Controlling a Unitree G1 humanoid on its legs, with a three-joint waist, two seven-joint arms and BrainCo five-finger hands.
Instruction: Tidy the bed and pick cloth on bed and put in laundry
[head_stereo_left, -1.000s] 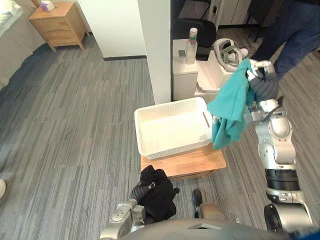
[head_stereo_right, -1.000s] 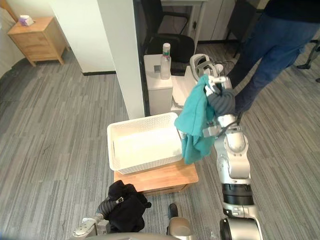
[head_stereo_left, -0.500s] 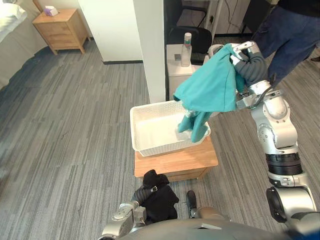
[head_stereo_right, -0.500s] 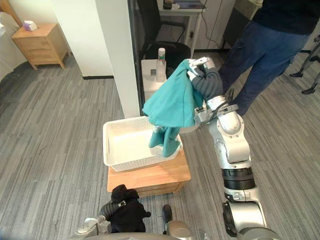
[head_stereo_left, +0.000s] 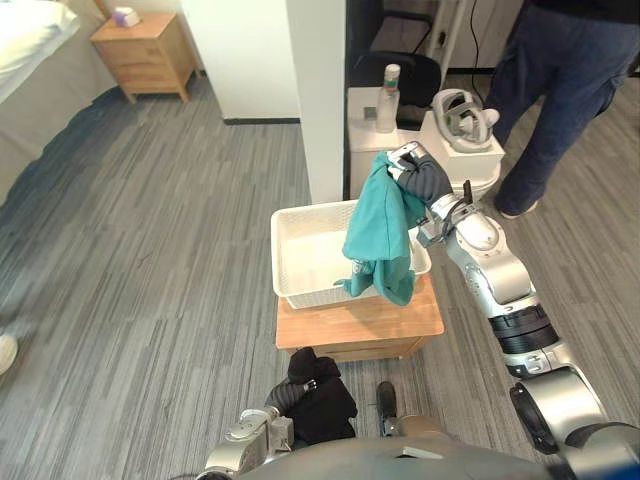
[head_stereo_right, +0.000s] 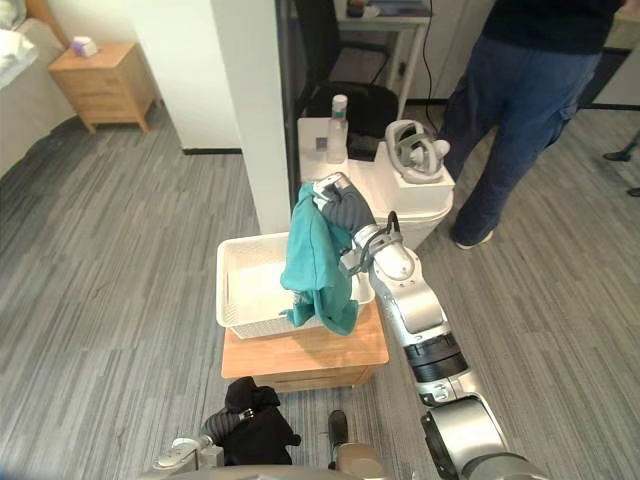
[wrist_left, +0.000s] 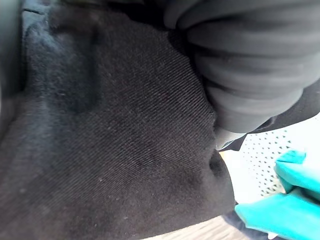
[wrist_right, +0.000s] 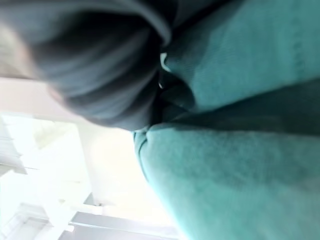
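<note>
At the far left we see a corner of the bed (head_stereo_left: 30, 45), well apart from the work. Low in the eye views, a black cloth (head_stereo_left: 320, 400) is bunched over the left hand (wrist_left: 250, 65). How this hand grips it we cannot tell, because the cloth hides it. Further right stands the white laundry basket (head_stereo_left: 300, 270) on a low wooden table (head_stereo_left: 400, 322). Over the basket's right side hangs the teal cloth (head_stereo_left: 380, 230), clenched at its top by the right hand (head_stereo_left: 422, 178), with the lower end down by the near right rim; whether it touches the rim we cannot say. At the far right a person (head_stereo_left: 560, 90) stands. We judge that the step in hand is putting the teal cloth in the laundry. For this the right hand should come a little to the left, over the middle of the basket, and let go; then the black cloth can follow. The eye views give the places of basket and cloths. The left wrist view shows the black weave from close, with a bit of perforated basket wall and teal cloth past it. The right wrist view shows the teal cloth pressed against the hand's dark cover.
</note>
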